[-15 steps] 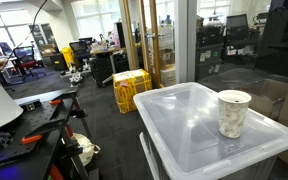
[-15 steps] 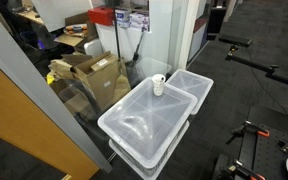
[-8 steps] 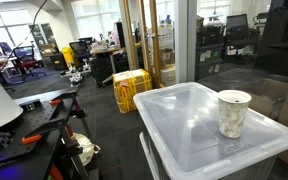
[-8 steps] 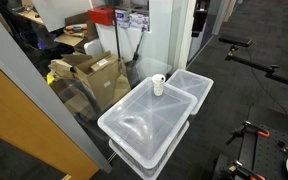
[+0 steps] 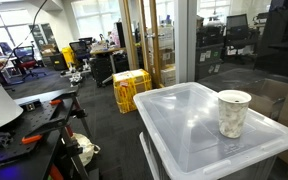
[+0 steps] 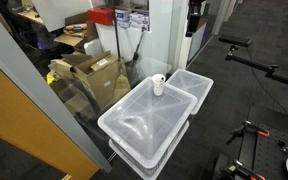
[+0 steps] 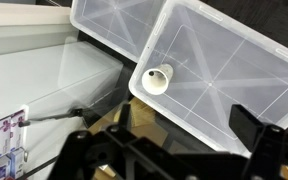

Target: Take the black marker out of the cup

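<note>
**Overhead, an open gripper moves above a cup that hides the marker**

Plainly, we see the cup (image 5: 232, 113) standing upright on a translucent bin lid (image 5: 179, 125), toward its right side. The flat lid gives it a steady base. In the high exterior view, the cup (image 6: 159, 85) sits at the lid's far edge, just beside a second bin (image 6: 192, 88). Nothing pokes above the rolled rim in either exterior view, so we judge that the black marker lies wholly inside.

From the wrist view we look straight down into the cup (image 7: 158, 79). A small dark spot in its mouth is probably the end of the black marker (image 7: 155, 75), though it is too small to be sure.

The gripper (image 7: 174, 150) hangs well above the lid (image 7: 224, 70), its two dark fingers spread wide and holding nothing. We read that spread as readiness to reach in. The cup appears left of the gripper's centre and far below it. The pick looks delicate, because the cup is light and could tip if a finger bumps its rim.
</note>
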Robot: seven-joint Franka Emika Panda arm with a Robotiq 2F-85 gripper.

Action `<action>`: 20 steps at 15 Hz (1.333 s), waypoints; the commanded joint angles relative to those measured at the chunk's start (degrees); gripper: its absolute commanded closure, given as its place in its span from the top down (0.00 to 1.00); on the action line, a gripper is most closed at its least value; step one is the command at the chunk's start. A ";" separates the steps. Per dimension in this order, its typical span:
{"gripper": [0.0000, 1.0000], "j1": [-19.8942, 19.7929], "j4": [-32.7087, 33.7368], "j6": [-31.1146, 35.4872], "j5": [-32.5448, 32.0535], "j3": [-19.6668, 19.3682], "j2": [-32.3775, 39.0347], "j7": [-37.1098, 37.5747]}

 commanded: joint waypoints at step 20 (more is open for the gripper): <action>1.00 -6.60 8.16 14.91 6.03 -3.17 20.34 -7.15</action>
